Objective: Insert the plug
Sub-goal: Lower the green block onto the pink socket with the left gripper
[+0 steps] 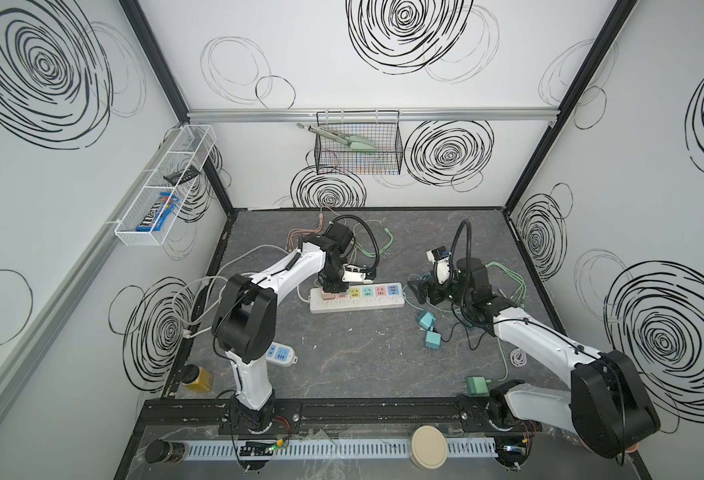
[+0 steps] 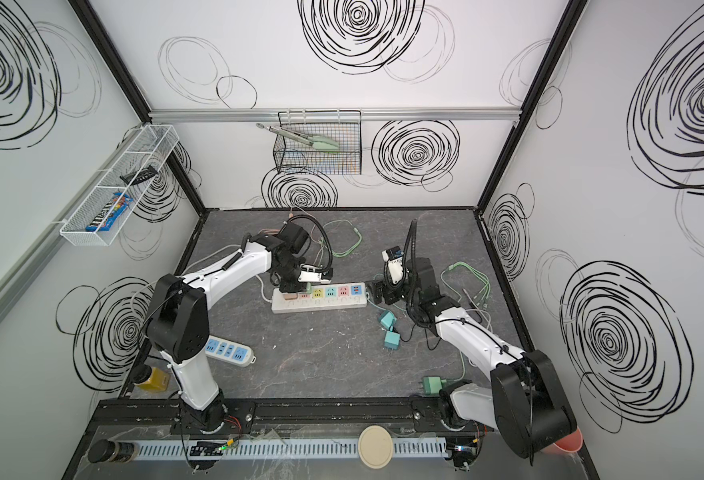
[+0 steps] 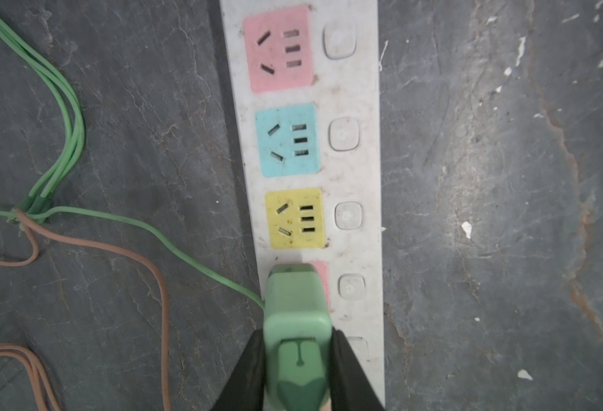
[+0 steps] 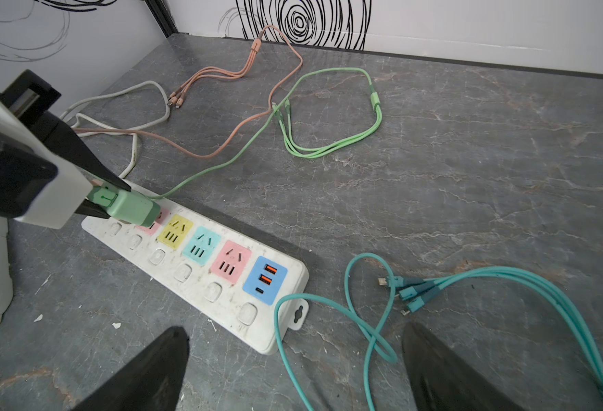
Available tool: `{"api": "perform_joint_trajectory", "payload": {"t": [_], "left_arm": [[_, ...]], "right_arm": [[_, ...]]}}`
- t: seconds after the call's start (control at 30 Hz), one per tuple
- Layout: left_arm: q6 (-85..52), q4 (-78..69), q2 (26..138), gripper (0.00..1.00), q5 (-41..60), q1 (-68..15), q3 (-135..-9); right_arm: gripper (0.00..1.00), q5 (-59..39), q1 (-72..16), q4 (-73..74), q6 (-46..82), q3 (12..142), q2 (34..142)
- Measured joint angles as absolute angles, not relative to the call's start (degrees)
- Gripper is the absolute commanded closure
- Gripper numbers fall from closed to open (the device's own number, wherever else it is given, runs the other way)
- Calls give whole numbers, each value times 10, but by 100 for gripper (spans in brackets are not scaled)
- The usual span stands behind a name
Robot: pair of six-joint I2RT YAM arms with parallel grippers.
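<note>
The left gripper is clamped on the green plug, a finger on each side of it. Seen from above, it works at the 9 o'clock end of the strip, which lies near the middle of the table. The plug sits over a pink socket, the next one to 9 o'clock of the yellow socket. In the right wrist view the plug leans, nose down on the pink face and tail up in the jaws. I cannot see its prongs, so I cannot say how far in they are.

The right gripper hangs wide and empty just off the strip's 3 o'clock end, touching nothing. Two teal plugs lie loose on the table at about 4 o'clock from the strip.

By my reckoning the pick-up and carry are done and the plug is at its socket, but it does not look seated. What is left is to bring it square, press it home until its face meets the strip, then let go. The strip lies free, so it may shift under the push.
</note>
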State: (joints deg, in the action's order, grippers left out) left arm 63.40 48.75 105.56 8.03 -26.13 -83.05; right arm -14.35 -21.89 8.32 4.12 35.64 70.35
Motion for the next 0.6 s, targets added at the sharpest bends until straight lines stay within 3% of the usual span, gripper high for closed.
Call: {"api": "perform_joint_trajectory", "payload": {"t": [0.6], "left_arm": [[632,505,1053,100,88,-262,-827]], "right_arm": [[3,-143,-219,83,40,356,703]]}}
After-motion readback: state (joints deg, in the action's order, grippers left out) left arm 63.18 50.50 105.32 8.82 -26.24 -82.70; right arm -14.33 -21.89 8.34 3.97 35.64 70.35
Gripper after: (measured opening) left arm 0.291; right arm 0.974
